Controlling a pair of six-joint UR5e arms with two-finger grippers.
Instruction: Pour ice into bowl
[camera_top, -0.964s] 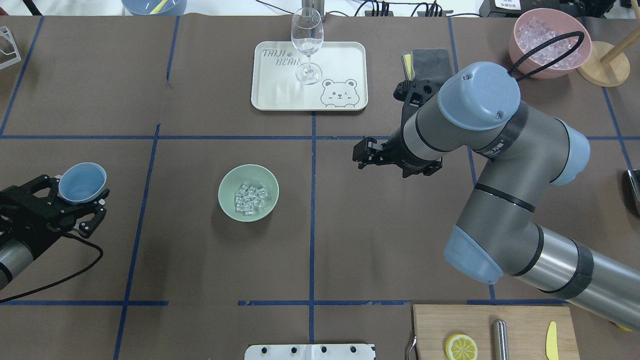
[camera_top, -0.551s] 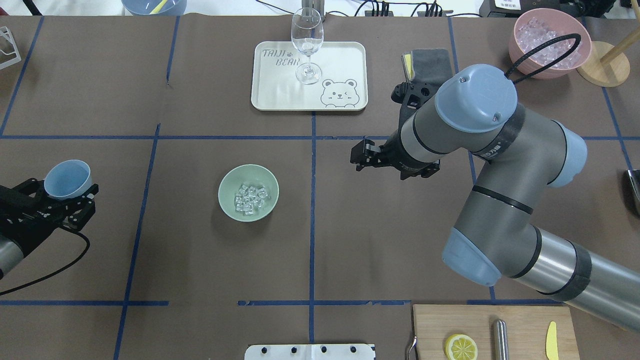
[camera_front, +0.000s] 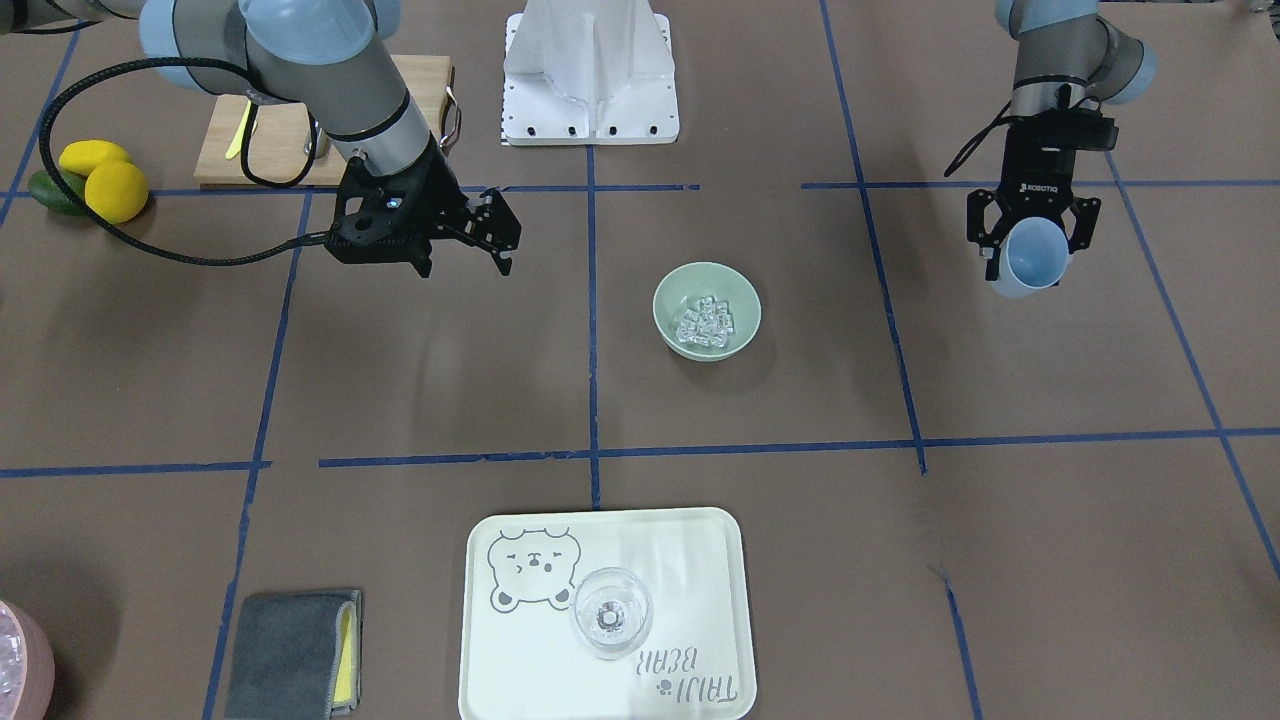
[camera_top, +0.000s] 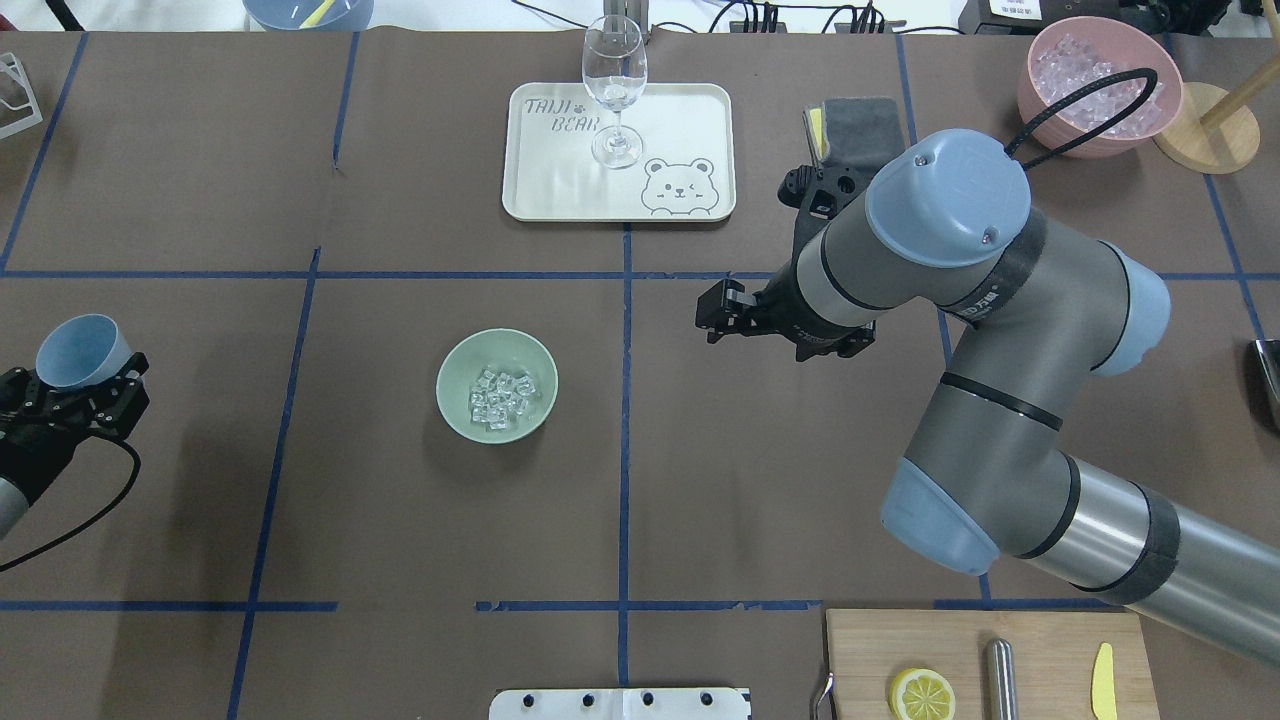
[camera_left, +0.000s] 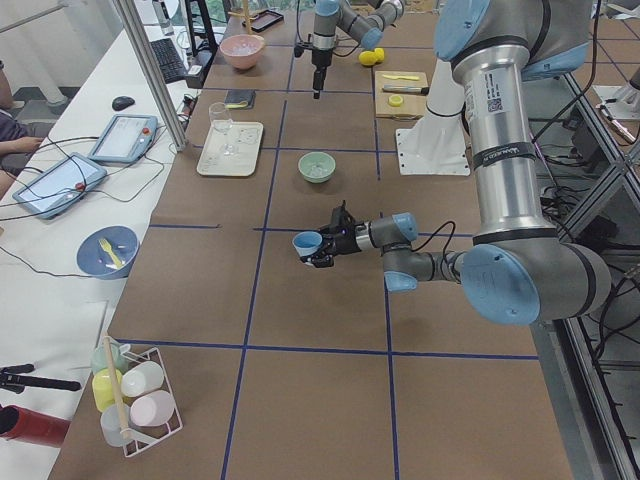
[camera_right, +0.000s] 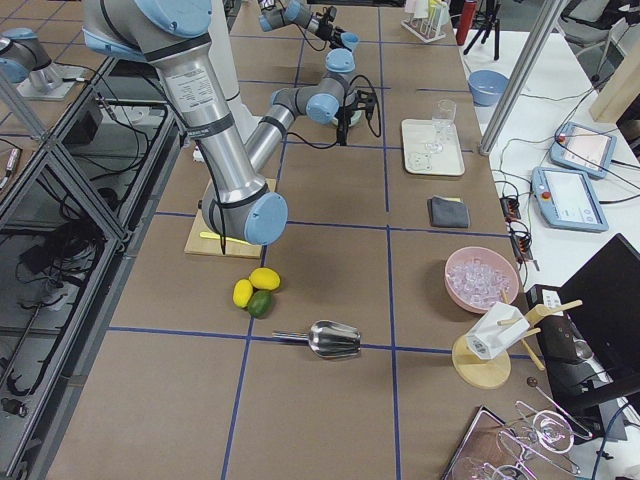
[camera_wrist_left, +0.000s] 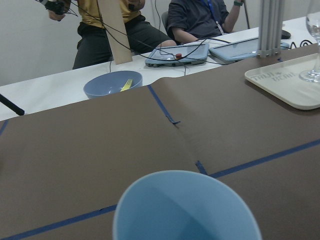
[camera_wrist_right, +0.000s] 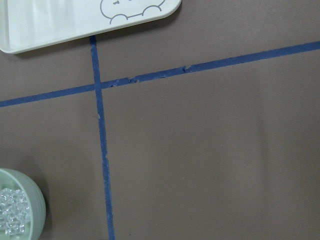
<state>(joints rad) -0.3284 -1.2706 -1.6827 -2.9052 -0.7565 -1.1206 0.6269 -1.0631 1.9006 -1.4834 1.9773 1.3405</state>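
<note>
A cream tray (camera_top: 560, 200) with a bear drawing lies on the brown counter (camera_top: 400, 200), at the side far from the robot. A clear wine glass (camera_top: 614, 90) stands upright on the tray. Near the tray, toward the robot's right, lies a folded grey cloth (camera_top: 865, 115). Farther that way sits a pink bowl (camera_top: 1032, 95), just beside a round wooden stand (camera_top: 1205, 128). Well apart from the tray, on the robot's side, a wooden cutting board (camera_top: 1050, 650) carries a lemon half (camera_top: 922, 693).
</note>
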